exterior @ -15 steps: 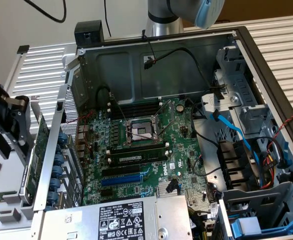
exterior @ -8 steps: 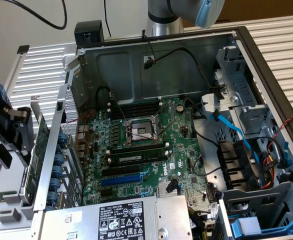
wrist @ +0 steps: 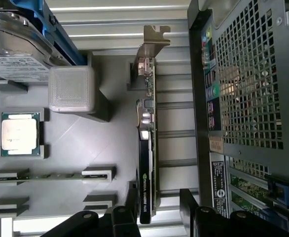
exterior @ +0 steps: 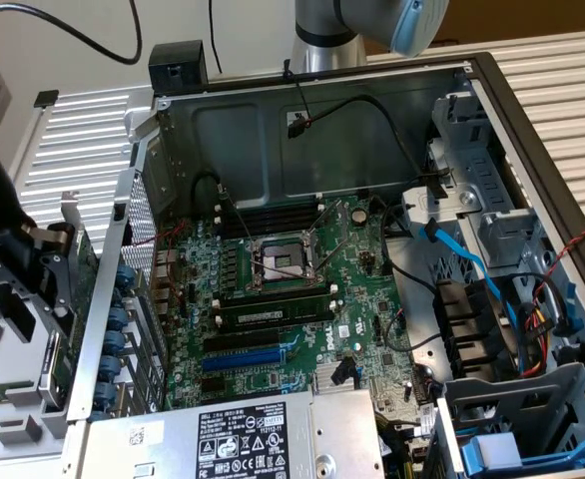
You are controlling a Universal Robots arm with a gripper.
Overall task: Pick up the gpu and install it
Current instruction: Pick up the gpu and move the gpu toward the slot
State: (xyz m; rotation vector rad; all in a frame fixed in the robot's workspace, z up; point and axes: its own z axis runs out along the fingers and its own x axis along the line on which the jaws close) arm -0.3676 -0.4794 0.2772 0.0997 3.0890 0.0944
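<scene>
Slatted pale tabletop (exterior: 572, 90) carries an open computer case (exterior: 273, 140); we record the green motherboard (exterior: 312, 349) lying flat inside it. A grey parts tray (wrist: 115, 148) sits just beside the case's perforated side wall, on the exterior view's left.

In the wrist view we note several items in the tray, among them a hard drive (wrist: 16, 44), the gpu (wrist: 145, 163) and a processor chip (wrist: 19, 134). The gpu stands on its edge in the tray, outside the case. Its silver bracket is at the end away from the gripper (wrist: 159, 193), and its black shroud faces the processor's side.

The gripper's two black fingers (wrist: 188, 207) are spread wide, one on each side of the gpu's near end. A clear gap shows on the case side. On the shroud side we cannot confirm contact. We find nothing clamped.
</scene>
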